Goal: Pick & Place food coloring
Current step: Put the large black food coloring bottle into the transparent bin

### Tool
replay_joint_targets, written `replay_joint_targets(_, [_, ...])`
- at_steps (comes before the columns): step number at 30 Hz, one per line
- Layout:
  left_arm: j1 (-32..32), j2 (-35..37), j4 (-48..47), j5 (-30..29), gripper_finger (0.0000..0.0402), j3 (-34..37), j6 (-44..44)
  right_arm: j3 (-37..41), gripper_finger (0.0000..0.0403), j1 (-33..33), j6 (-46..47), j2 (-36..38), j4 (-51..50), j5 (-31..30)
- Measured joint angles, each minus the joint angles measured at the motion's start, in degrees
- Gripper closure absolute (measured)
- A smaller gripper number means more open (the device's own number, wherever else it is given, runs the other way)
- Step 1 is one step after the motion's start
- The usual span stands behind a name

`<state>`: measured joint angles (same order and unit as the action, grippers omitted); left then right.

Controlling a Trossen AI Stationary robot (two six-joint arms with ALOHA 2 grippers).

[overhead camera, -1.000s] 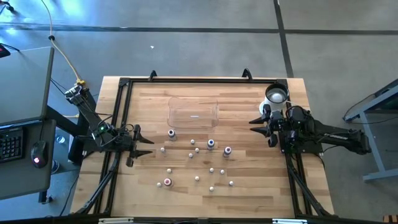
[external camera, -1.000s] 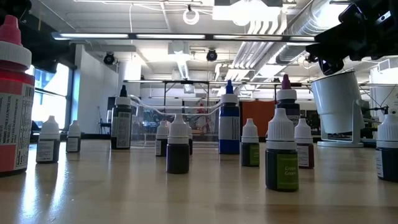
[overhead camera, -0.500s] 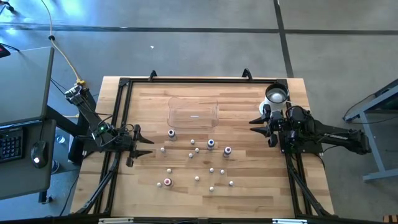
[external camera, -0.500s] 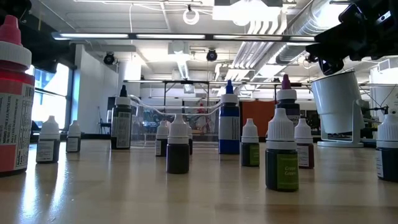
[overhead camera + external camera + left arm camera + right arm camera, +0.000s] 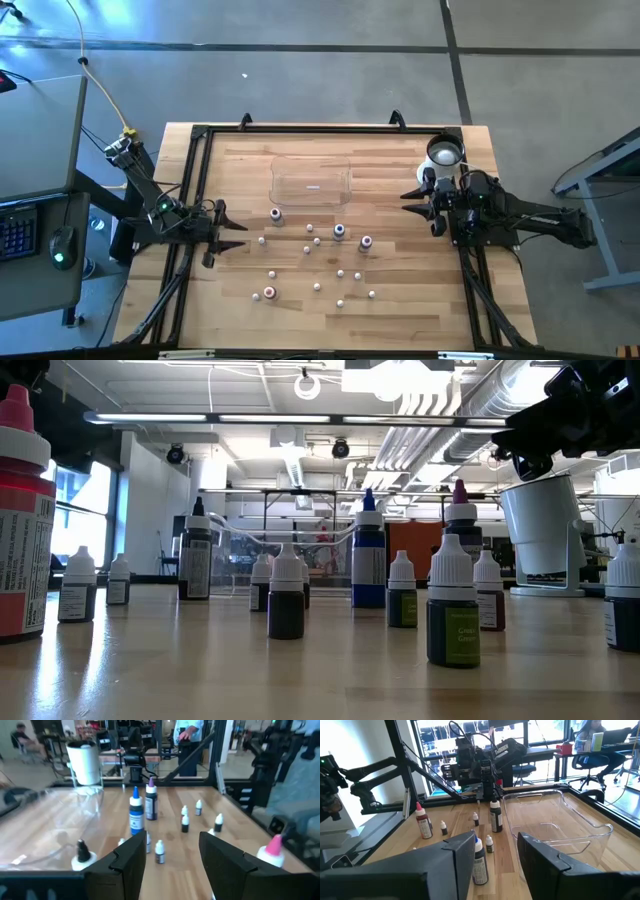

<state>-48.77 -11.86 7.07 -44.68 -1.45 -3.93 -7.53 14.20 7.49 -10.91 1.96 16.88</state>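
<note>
Fingers of the left gripper (image 5: 228, 237) and right gripper (image 5: 420, 204) are standing parted and empty at opposite table (image 5: 400, 300) edges, evidently waiting, the food coloring bottles (image 5: 316, 262) sitting scattered upright between them, beside the clear tray (image 5: 311, 184).

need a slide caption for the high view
Small white-capped food coloring bottles stand scattered on the wooden table below an empty clear plastic tray, open left gripper and right gripper flanking them.

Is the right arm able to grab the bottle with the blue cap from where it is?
Probably yes. The right gripper stands open at the table's right edge, holding nothing, and bare wood lies between it and the blue-capped bottle. The purple-capped bottle and a few small white-capped ones stand close beside it.
</note>
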Motion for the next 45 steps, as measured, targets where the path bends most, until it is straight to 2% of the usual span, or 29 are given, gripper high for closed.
replay_joint_targets(5, [0.0,0.0,1.4,-0.1,0.0222,-3.0,2.7,0.0,0.0261,0.0,0.0,0.0,0.0,0.0])
replay_joint_targets(12, [0.0,0.0,5.6,-5.0,0.0222,-8.6,4.5,0.0,0.0261,0.0,0.0,0.0,0.0,0.0])
replay_joint_targets(20, [0.0,0.0,5.0,-5.8,0.0222,-15.6,14.5,0.0,0.0261,0.0,0.0,0.0,0.0,0.0])
replay_joint_targets(26, [0.0,0.0,4.0,-9.7,0.0222,-16.1,15.9,0.0,0.0261,0.0,0.0,0.0,0.0,0.0])
replay_joint_targets(36, [0.0,0.0,-1.8,-7.4,0.0222,-16.1,15.7,0.0,0.0261,0.0,0.0,0.0,0.0,0.0])
replay_joint_targets(45, [0.0,0.0,-3.0,-7.1,0.0222,-16.1,15.7,0.0,0.0261,0.0,0.0,0.0,0.0,0.0])
